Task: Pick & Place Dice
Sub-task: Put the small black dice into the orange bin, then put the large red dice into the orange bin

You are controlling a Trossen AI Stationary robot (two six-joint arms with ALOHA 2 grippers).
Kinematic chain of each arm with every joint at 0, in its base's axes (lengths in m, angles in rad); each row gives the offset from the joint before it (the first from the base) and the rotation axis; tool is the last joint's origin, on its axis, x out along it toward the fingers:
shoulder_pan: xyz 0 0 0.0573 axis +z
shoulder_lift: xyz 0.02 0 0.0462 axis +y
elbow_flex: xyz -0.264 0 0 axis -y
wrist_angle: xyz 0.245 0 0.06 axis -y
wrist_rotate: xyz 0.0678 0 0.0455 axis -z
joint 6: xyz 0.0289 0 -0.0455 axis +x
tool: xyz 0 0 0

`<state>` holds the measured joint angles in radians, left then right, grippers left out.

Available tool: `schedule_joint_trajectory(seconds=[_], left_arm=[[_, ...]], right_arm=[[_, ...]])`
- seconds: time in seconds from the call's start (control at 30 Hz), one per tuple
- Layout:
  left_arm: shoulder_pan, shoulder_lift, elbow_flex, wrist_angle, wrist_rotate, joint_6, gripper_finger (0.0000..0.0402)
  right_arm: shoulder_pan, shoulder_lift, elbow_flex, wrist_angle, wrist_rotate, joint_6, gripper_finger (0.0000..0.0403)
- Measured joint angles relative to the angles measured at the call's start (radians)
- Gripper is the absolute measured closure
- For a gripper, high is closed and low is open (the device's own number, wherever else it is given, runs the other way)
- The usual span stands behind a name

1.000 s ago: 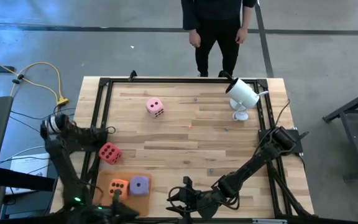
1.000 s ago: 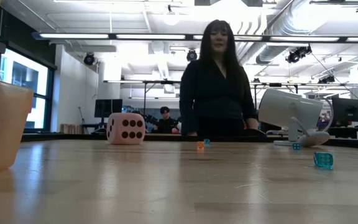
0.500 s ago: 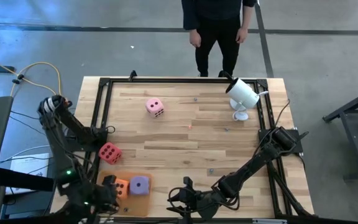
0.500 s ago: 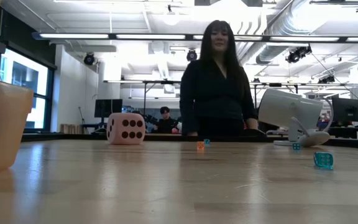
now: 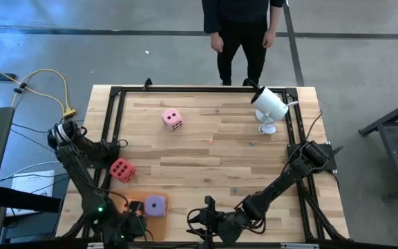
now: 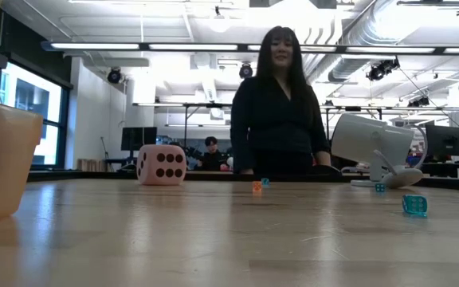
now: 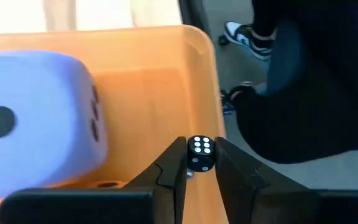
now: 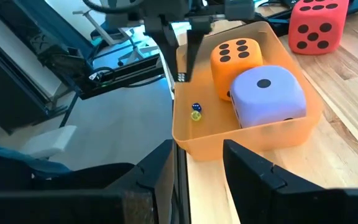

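Note:
The orange tray [image 5: 155, 223] sits at the table's near left. In it are the purple die [image 5: 155, 205] and the orange die [image 8: 238, 55], which my left gripper [image 5: 135, 209] covers in the high view. That gripper hangs over the tray, shut on a tiny black die [image 7: 199, 153]. The magenta die [image 5: 121, 169] rests on the wood beside the tray, and the light pink die [image 5: 171, 119] lies farther back. My right gripper [image 5: 199, 220] waits open at the near edge, right of the tray. My left gripper pinches the tiny black die [image 8: 180, 76] between its two fingertips [image 7: 178, 163], on opposite faces. The fingers come from above, pointing down. The die is lifted clear over the tray, its white-pipped face [image 7: 200, 146] toward the wrist camera.
A tiny blue die and a tiny yellow die [image 8: 196, 112] lie on the tray floor. Small teal and orange dice [image 6: 414, 205] are scattered on the far right wood. A white camera on a stand [image 5: 269, 105] sits at the far right corner. A person [image 5: 242, 34] stands beyond the far edge.
My left arm has come down. Its gripper has turned above the tray and now covers the orange die, which showed in the high view before. The right arm and the dice have stayed still.

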<state>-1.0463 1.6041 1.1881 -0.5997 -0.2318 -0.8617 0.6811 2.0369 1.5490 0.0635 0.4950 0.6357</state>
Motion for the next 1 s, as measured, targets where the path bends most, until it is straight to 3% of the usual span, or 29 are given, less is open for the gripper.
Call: schedule_joint_trajectory(seconds=[0.23, 0.63, 1.0], left_arm=[[0.010, 0.004, 0.000, -0.005, -0.008, -0.052, 0.0312], [0.012, 0.004, 0.000, -0.005, -0.014, -0.074, 0.0169], [0.013, 0.004, 0.000, -0.005, -0.014, -0.066, 0.0155]], right_arm=[[0.000, 0.000, 0.000, 0.000, 0.000, 0.000, 0.0277], [0.000, 0.000, 0.000, 0.000, 0.000, -0.004, 0.0277], [0.000, 0.000, 0.000, 0.000, 0.000, -0.004, 0.0277]])
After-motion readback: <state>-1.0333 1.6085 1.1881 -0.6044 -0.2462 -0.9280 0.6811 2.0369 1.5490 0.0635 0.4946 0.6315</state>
